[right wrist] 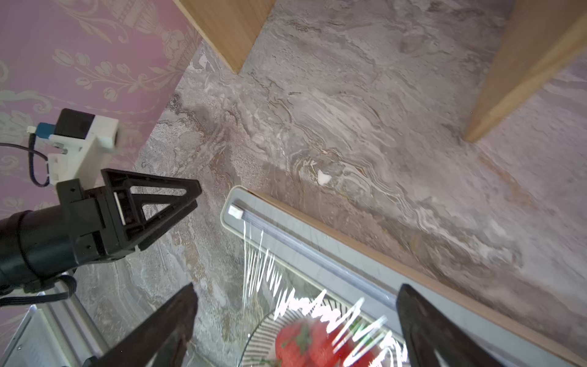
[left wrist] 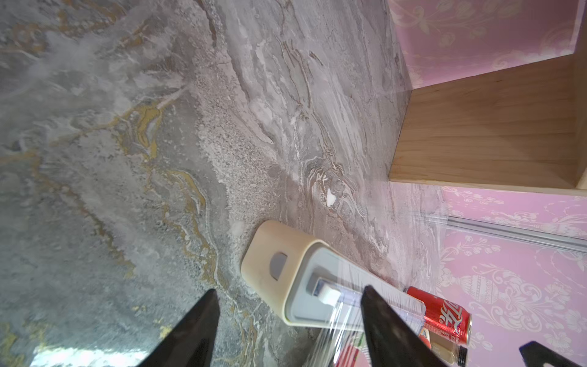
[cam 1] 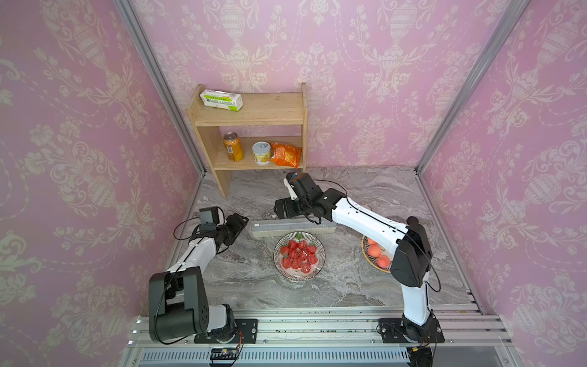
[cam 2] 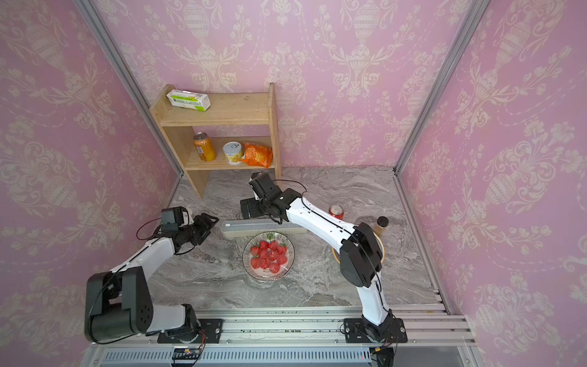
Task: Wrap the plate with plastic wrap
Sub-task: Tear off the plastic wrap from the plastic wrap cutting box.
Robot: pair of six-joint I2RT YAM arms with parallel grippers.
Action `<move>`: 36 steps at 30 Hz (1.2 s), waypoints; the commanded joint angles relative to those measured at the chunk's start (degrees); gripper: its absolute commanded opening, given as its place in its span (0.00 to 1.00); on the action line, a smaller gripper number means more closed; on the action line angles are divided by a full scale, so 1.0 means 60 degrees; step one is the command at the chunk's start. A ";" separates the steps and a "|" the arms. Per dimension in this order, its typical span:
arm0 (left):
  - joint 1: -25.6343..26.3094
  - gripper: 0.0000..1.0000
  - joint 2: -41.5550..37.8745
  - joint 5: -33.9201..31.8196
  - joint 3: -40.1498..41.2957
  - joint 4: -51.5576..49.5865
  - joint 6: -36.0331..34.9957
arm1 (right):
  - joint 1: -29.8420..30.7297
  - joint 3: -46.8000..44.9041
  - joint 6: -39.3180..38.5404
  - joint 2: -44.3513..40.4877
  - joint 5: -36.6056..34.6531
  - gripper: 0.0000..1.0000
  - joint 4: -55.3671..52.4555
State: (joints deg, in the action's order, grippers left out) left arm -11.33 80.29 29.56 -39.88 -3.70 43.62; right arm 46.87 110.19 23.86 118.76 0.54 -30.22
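The striped plate [cam 1: 299, 274] of strawberries sits mid-table, also in the other top view [cam 2: 268, 275]. Just behind it lies the long cream dispenser box [cam 1: 293, 229] with its grey top [left wrist: 305, 286]. Clear plastic wrap [right wrist: 301, 305] runs from the box over the near part of the plate, showing as glossy streaks [left wrist: 341, 321]. My left gripper [cam 1: 244, 222] [left wrist: 290, 290] is open at the box's left end, one finger in front of the film's edge. My right gripper [cam 1: 281, 209] [right wrist: 297, 286] hangs open above the box and the plate's far rim, with nothing between its fingers.
A wooden shelf [cam 1: 251, 120] stands at the back left with a green-and-white carton [cam 1: 221, 100], an orange can [cam 1: 232, 146], a tin [cam 1: 261, 153] and an orange bag [cam 1: 286, 154]. A plate of peaches [cam 1: 376, 254], a red can [cam 2: 336, 211] and a jar [cam 2: 380, 225] sit under the right arm.
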 commanded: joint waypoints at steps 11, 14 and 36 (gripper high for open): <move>-0.0082 0.57 0.1638 0.0962 -0.0058 0.1568 0.0084 | 0.0574 0.4951 -0.1097 0.3893 0.0206 1.00 -0.1422; -0.0078 0.55 0.1716 0.0850 -0.0001 0.1555 0.0048 | 0.0582 0.4992 -0.1134 0.4064 0.0110 0.98 -0.1424; -0.0072 0.57 0.1618 0.1163 0.0435 0.1216 -0.0124 | 0.0713 0.5834 -0.1295 0.5164 -0.0111 0.90 -0.1746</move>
State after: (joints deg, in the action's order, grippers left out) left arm -11.51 89.69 35.90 -38.35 5.56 43.94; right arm 50.78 143.57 17.39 148.75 1.37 -39.48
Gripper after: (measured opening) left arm 0.576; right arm 0.908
